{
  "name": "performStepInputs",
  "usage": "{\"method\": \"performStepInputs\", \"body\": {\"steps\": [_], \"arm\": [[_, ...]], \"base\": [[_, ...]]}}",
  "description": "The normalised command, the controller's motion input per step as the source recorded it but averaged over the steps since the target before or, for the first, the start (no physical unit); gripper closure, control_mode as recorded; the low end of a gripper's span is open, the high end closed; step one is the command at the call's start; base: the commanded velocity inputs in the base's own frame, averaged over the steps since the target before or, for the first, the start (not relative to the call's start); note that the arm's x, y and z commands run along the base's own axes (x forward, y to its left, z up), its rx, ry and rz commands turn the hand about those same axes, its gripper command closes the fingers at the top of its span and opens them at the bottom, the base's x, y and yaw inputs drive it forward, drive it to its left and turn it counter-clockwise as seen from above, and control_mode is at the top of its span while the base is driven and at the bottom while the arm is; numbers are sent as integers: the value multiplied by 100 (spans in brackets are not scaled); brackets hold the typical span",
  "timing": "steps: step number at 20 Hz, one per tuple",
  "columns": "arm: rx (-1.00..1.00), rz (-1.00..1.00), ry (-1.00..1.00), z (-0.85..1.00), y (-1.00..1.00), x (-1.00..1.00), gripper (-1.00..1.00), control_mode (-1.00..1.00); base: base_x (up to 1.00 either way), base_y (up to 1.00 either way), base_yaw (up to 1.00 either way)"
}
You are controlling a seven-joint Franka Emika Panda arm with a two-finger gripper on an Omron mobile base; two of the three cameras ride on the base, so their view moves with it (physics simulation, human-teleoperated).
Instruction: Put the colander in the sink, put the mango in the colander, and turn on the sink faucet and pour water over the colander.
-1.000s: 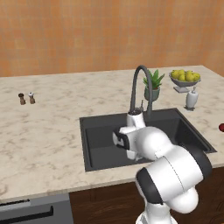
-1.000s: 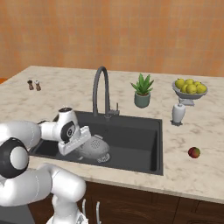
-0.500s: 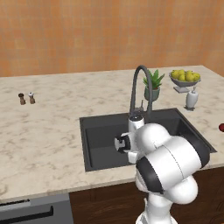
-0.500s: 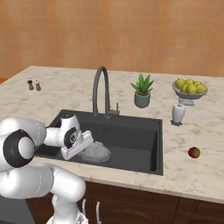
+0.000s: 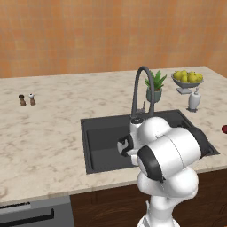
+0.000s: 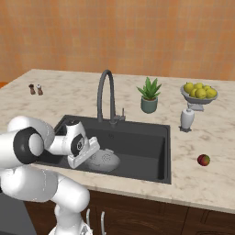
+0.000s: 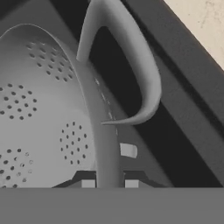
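The silver perforated colander [image 6: 106, 160] lies low in the dark sink [image 6: 142, 137], at its left front. My gripper [image 6: 88, 155] is shut on the colander's rim. In the hand view the colander [image 7: 39, 122] spreads to the left, its rim runs down between my fingertips [image 7: 88, 183], and one loop handle curls above my gripper [image 7: 109, 183]. The small red mango [image 6: 204, 159] rests on the counter right of the sink, also at the right edge of the left base view as the mango [image 5: 225, 129]. The sink faucet [image 6: 104, 92] arches over the basin behind. The water is out of view.
A potted plant [image 6: 149, 95], a bowl of yellow fruit [image 6: 199, 92] and a white bottle [image 6: 187, 119] stand behind and right of the sink. Salt and pepper shakers [image 6: 36, 89] sit far left. My own arm blocks most of the sink [image 5: 99, 137] in the left base view.
My hand has gone down and toward the front of the sink with the colander, which now lies lower and flatter in the basin. The mango has not moved.
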Motion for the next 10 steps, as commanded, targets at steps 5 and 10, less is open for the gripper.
{"method": "performStepInputs", "body": {"steps": [5, 10], "arm": [[-6, -10, -3, -20, 0, 27, 100, -100], [-2, -14, -1, -11, 1, 28, 100, -100]], "base": [[0, 0, 0], [0, 0, 0]]}}
